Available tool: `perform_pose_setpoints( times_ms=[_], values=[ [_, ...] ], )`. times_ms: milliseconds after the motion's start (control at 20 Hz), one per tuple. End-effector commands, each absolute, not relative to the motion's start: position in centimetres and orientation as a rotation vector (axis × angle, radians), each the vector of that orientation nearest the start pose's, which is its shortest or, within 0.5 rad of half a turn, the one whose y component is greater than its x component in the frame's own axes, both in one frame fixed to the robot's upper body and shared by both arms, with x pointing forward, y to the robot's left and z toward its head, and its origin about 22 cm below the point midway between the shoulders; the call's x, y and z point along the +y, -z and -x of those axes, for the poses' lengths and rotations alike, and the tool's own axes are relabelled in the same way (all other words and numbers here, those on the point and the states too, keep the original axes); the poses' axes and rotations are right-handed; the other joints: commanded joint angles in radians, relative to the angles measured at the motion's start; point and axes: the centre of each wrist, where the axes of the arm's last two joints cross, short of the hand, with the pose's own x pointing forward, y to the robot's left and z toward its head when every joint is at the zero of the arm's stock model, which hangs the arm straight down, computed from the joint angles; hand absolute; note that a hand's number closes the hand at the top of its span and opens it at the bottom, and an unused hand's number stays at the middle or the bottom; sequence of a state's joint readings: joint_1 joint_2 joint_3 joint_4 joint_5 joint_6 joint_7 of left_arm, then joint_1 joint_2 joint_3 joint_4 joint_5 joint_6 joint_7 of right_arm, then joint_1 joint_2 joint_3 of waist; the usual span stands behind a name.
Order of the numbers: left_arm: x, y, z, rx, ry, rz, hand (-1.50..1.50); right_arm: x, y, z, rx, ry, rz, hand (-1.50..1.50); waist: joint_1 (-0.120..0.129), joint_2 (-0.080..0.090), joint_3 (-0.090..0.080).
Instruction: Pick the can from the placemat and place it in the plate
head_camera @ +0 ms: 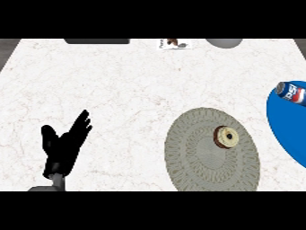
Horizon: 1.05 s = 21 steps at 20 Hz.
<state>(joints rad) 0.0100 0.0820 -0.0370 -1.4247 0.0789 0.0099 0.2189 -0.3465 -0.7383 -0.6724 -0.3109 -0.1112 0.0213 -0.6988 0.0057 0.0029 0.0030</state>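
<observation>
Can (298, 95) is on its side on the blue plate (294, 134), near the plate's far edge. Long axis runs roughly left-right, slightly slanted: silver end toward the upper left, other end toward the lower right at the frame's edge. Logo side faces up.

Plate is cut off by the right edge, only its left part shows. Placemat (195, 161) sits just left of it, round, grey, woven look; its near rim is clipped at the bottom. A small round object (226, 136), tan with a dark rim, lies on the mat's upper right; can't tell what it is.

Left robot hand (63, 146) is at lower left over the worktop (115, 90), fingers straight and spread, pointing up and right, holding nothing. Right robot hand doesn't show.

Far edge: dark slab (97, 41), small printed item (175, 44), grey round thing (224, 42), all cut off and hard to read.
</observation>
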Motion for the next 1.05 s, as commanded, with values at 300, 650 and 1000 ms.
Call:
perform_pose_setpoints(
  times_ms=[300,650,1000],
  values=[
    [24.3,3.0,-23.0,-1.184,0.01,-0.024,0.0,-56.2,4.7,-10.0,-1.569,0.237,0.696,-1.5,-0.009,-0.004,-0.003],
    [23.6,2.9,-24.3,-1.17,0.007,0.0,0.0,-57.0,3.3,-7.0,-1.527,0.145,0.754,-1.5,-0.012,-0.004,-0.004],
    [24.5,2.9,-25.1,-1.172,-0.007,-0.001,0.0,-54.8,3.4,-5.3,-1.508,0.137,0.755,-1.5,-0.014,-0.003,-0.005]
  ],
)
